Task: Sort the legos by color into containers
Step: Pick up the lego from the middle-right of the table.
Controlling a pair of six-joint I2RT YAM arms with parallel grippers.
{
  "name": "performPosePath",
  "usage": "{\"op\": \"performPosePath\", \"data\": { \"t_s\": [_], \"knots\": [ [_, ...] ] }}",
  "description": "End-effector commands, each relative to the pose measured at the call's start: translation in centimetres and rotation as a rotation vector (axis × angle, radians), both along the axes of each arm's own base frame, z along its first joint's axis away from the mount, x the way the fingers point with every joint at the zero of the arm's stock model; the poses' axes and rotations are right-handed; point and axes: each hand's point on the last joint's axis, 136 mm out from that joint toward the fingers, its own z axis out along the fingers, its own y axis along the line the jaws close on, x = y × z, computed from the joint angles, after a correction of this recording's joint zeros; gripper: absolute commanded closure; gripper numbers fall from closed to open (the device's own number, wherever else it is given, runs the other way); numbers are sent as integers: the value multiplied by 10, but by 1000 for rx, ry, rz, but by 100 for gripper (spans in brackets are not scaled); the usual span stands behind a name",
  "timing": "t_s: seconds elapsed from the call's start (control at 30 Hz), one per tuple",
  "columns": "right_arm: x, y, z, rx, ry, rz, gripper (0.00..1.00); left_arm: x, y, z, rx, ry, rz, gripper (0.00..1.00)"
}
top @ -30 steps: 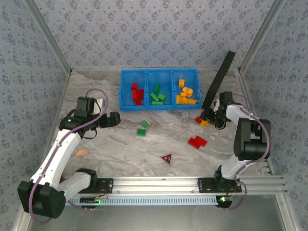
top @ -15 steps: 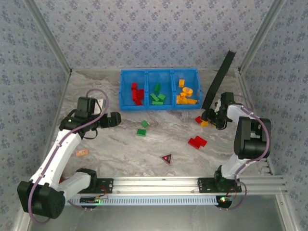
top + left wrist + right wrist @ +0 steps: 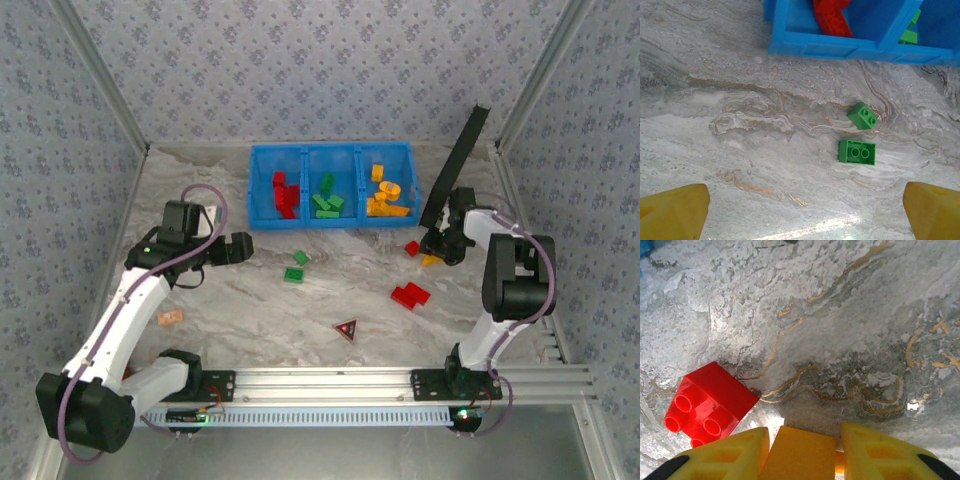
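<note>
Since a second ago the right arm's elbow has drawn slightly inward toward the middle of the counter point(image 3: 230, 300), while the left arm has stayed where it was.

The right pincer point(image 3: 802, 434) is low over the counter, to the right of the blue tray point(image 3: 330, 148) and below it in the overhead view. Its yellow fingers point(image 3: 725, 455) are narrowed onto a yellow-orange brick point(image 3: 800, 452), which fills the gap between them. A red brick point(image 3: 707, 402), studs facing the camera, lies just beside the left-hand finger in the wrist view. From above, the right pincer point(image 3: 438, 248) stands by the foot of a black panel point(image 3: 455, 165) leaning at the counter's right edge.

The left pincer point(image 3: 804, 192) is spread wide and grips nothing, its fingertips point(image 3: 675, 210) sitting at the two lower corners of its wrist view. Beyond it, two green bricks point(image 3: 857, 151) lie close together on the counter, short of the tray's near wall. From above, the left pincer point(image 3: 235, 247) sits to the left of that pair.

The tray holds red bricks point(image 3: 283, 195) in the left compartment, green ones point(image 3: 327, 198) in the middle and yellow-orange ones point(image 3: 385, 195) in the right. A red pair point(image 3: 409, 295) and a dark red triangle point(image 3: 347, 328) lie loose nearer the arm bases.
</note>
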Motion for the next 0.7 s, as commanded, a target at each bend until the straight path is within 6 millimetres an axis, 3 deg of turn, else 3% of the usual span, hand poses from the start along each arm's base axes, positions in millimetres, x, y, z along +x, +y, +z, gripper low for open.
{"op": "performPosePath", "data": {
  "t_s": [0.0, 0.13, 0.23, 0.4, 0.5, 0.67],
  "knots": [
    [-18, 0, -4, -27, 79, 33, 65, 2, -2, -1, 6, -4, -2, 1],
    [-9, 5, 33, -70, 31, 88, 68, 4, -3, -4, 5, 1, -8, 1],
    [8, 15, 81, -131, -56, 137, 68, 6, -4, -4, 11, 3, -13, 1],
    [38, 53, 149, -171, -222, 253, 69, 5, -4, -1, 11, -7, -16, 1],
    [59, 74, 171, -212, -289, 331, 69, 8, -5, 2, 15, -17, -21, 1],
    [94, 97, 172, -251, -314, 402, 69, 7, -8, 2, 24, -6, -28, 1]
  ]
}}
